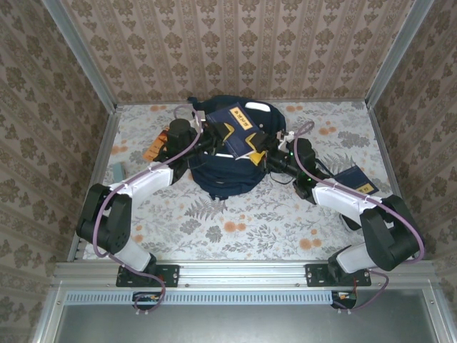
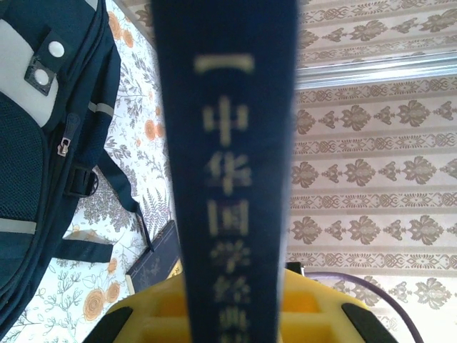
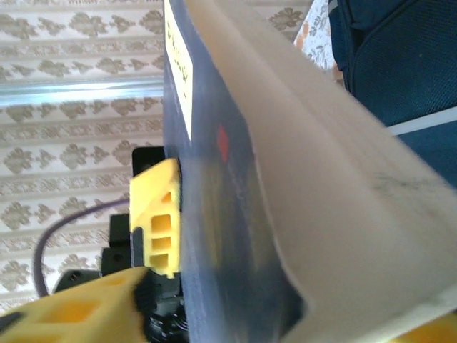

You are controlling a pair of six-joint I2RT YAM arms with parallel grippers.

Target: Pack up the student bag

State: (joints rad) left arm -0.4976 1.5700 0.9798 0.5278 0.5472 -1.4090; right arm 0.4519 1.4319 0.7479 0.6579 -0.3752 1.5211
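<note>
**Book held over student bag, both pincers on it**

Student bag (image 1: 221, 179): far-centre of table (image 1: 250, 221), slumped between the two arms. Also at left of left wrist view, with zip pull and mesh panel showing.

Just above it: navy book (image 1: 235, 128), tilted, with gold lettering down the spine in left wrist view. Second navy book (image 1: 355, 179) flat on table, off to the right, apart from the bag.

Left pincer (image 1: 207, 137): closed tight on the held book at the spine. Right pincer (image 1: 265, 153): jaws partway apart, straddling the same book on the page-edge side. Can't tell whether pressing on it or just around it.

Handling, as a judgement:
- Bag: soft fabric, floppy, bulky, probably light while unfilled. Sags and folds instead of keeping shape, so mouth likely to fall shut.
- Not fragile, not slippery; bunches up under a pinch.
- Best hold: rim of main opening right beside the zip, or the top loop.
- Avoid mesh panel and loose straps, as likely to stretch or snag.
- Probably needs one pincer keeping the mouth open while the other feeds items in.
- Mouth hidden under the book from above, so open or zipped: can't tell.
- Held book: stiff, smooth cover, may slide in a two-finger pinch. Safer gripped near the spine.
</note>
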